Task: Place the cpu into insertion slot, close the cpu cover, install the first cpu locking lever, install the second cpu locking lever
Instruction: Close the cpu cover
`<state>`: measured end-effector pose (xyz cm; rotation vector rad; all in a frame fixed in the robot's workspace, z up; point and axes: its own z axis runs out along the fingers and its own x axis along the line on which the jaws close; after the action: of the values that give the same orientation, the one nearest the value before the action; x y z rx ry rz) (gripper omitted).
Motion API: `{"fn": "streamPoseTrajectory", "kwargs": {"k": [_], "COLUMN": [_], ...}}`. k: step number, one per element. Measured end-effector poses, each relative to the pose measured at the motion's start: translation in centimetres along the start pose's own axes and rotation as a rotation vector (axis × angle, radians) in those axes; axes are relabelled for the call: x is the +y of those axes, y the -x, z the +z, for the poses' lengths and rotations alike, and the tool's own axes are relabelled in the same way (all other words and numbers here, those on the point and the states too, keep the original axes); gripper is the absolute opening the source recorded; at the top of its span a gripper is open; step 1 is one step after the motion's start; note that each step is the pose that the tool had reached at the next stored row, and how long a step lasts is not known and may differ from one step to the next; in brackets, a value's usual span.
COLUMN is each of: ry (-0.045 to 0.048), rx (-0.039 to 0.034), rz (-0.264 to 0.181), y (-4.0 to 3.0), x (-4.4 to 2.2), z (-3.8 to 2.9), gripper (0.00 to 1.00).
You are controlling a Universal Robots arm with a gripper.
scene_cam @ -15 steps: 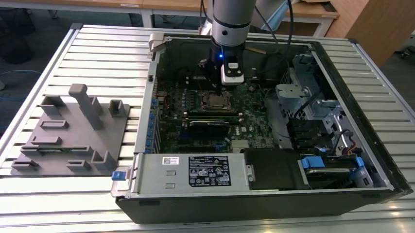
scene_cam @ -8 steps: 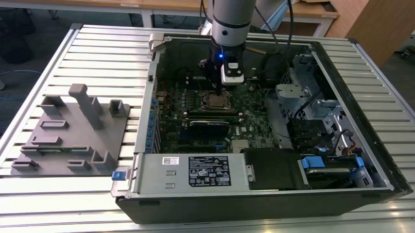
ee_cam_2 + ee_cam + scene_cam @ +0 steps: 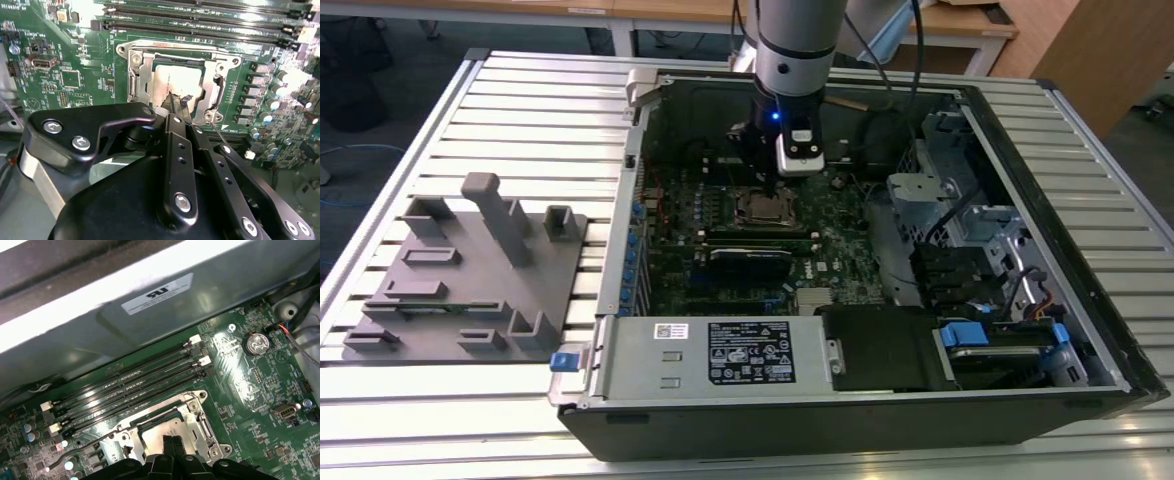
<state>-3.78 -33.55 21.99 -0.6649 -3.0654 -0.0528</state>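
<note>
- The cpu (image 3: pixel 167 82) sits in the insertion slot (image 3: pixel 180 63) right under my fingertips, its pale metal top facing up.
- The cpu cover (image 3: pixel 220 92) lies flat around it. Its silvery frame shows on either side of the fingers (image 3: pixel 172 107).
- I see the gripper (image 3: pixel 179 102) with its two black fingers pressed together, nothing visible between them. Their tips are at the chip's near edge; I cannot tell if they touch it.
- Just past the slot from the fingertips run the long black memory slots (image 3: pixel 130 385), side by side on the green motherboard (image 3: pixel 75 50).
- In the exterior view the arm (image 3: pixel 790 50) stands upright inside the open computer case (image 3: pixel 1067 330). The grey power supply box (image 3: pixel 720 352) is well apart from the fingers, at the case's near wall.
- A grey fixture plate (image 3: pixel 467 280) rests on the slatted table (image 3: pixel 1067 120), outside the case and far from the fingers.
</note>
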Motion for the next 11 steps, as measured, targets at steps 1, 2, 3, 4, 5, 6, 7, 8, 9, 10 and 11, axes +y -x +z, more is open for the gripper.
{"fn": "streamPoseTrajectory", "kwargs": {"k": [1, 2, 3, 4, 5, 6, 7, 8, 9, 10, 11], "ry": [-0.0001, -0.0004, -0.0005, -0.0005, -0.0008, -0.0009, -0.0011, -0.0013, -0.0015, -0.0017, -0.0020], "rx": [0.0005, 0.0008, 0.0013, 0.0017, 0.0021, 0.0026, 0.0030, 0.0034, 0.0039, 0.0043, 0.0048], "rz": [-0.013, -0.026, -0.041, -0.054, -0.067, -0.081, -0.095, -0.109, -0.123, -0.139, -0.154], "y": [0.00, 0.00, 0.00, 0.00, 0.00, 0.00, 0.00, 0.00, 0.00, 0.00, 0.01], "x": [0.00, -0.01, 0.00, -0.01, -0.01, -0.01, -0.01, -0.01, -0.01, -0.01, -0.01], "z": [0.01, 0.02, 0.04, 0.05, 0.07, 0.08, 0.10, 0.12, 0.14, 0.17, 0.19], "gripper": [0.10, 0.10, 0.10, 0.10, 0.10, 0.10, 0.10, 0.10, 0.10, 0.10, 0.10]}}
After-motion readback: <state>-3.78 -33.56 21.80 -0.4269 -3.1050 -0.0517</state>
